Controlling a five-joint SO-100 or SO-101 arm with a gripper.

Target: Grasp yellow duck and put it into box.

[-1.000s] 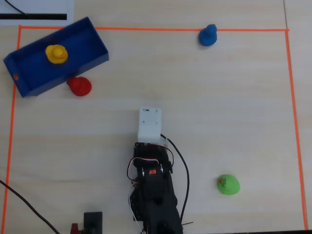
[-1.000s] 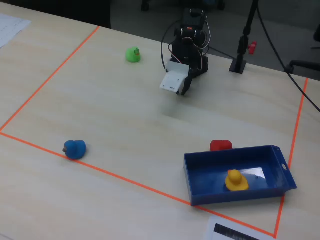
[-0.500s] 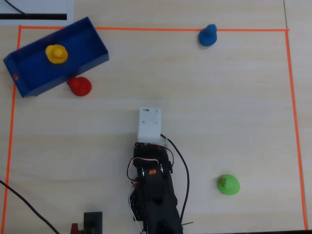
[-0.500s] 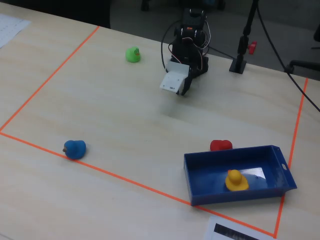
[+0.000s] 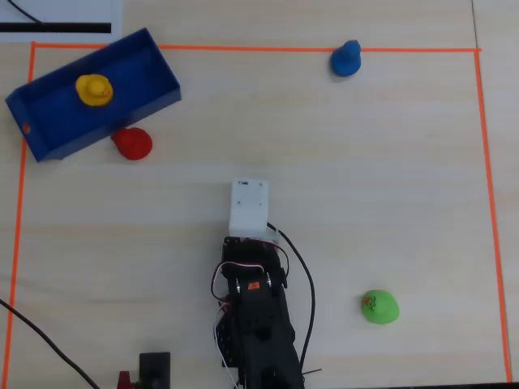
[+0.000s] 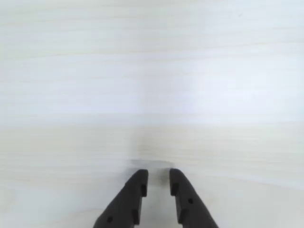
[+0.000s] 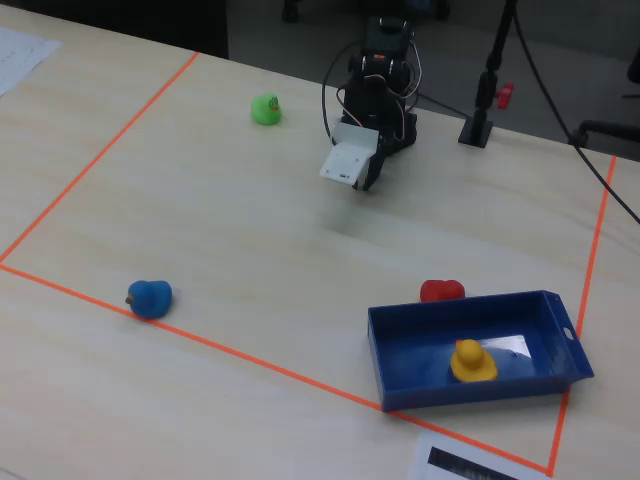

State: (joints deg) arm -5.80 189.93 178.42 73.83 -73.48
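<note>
Yellow duck sits inside the blue box, pincer empty over bare desk

Yellow duck, a small rounded glossy toy, sits on the floor of the box in the fixed view, nearer its right end than its left. That box is a rectangular blue tray with low walls and an open top, lying at the near right of the desk, just inside the corner of an orange tape line. In the overhead view the duck lies in the same tray, and a small orange dot shows on the tray's left end. A strip of white paper with a black bar is cut off by the near edge of the fixed view.

Just beyond the box's far wall rests a red toy, partly hidden by that wall; whether they touch cannot be told. A blue toy sits at the near left, on the tape line.

The desk is pale wood grain, smooth and matt. In the wrist view the pincer shows two dark, tapered fingers with only a narrow gap between them and nothing held, over bare wood.

Farther off, the black arm stands folded, its white wrist block tilted downward. A green toy lies to its left, well apart from it.
</note>
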